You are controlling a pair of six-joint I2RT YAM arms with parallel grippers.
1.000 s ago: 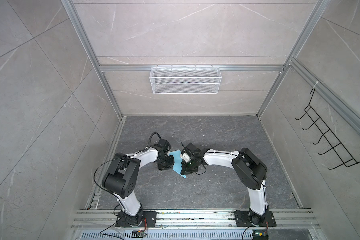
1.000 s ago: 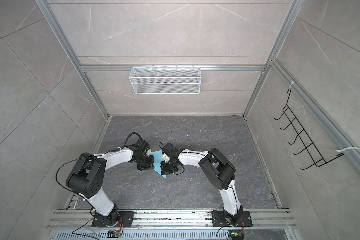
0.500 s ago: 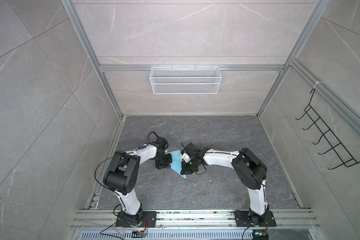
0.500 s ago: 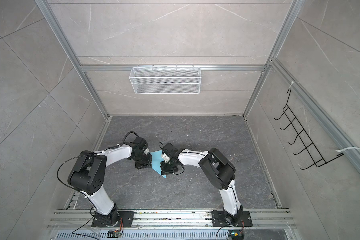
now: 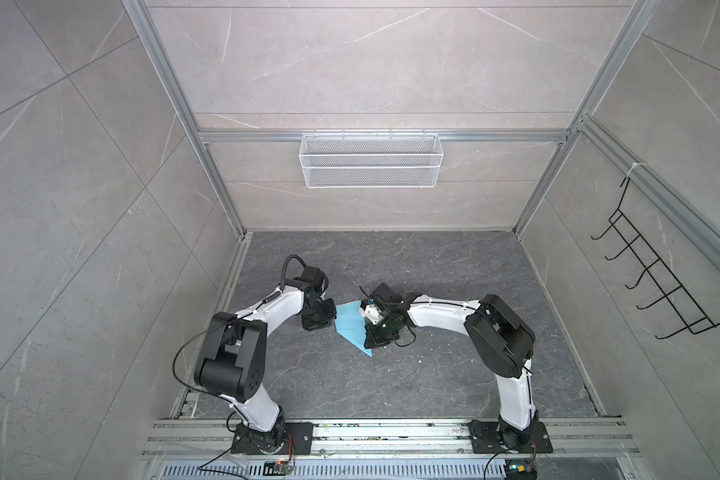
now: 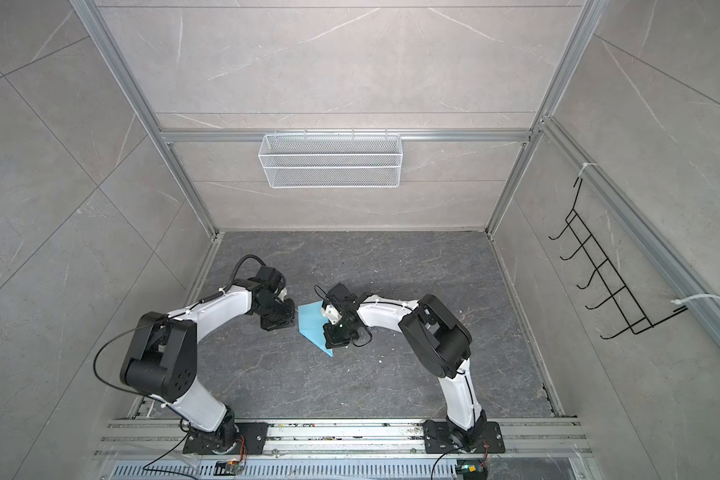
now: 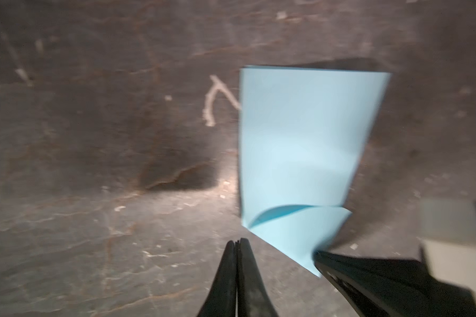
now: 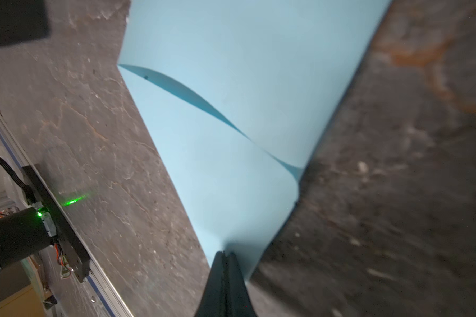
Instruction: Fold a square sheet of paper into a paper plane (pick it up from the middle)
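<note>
Leftward a touch since a second ago, the left gripper [image 7: 237,243] has backed off the paper plane [image 5: 350,328] — its jaws are pressed together and empty, tips just beside the folded flap. Unmoved, the right gripper [image 8: 225,254] is at the top of the folded flap near its point, jaws closed tight. Half folded, the light-blue plane sits between the two over the dark table [image 5: 433,374], pointed tip toward the near rail [image 5: 391,432]. Farther back a wire basket [image 5: 371,160] hangs on the wall.
</note>
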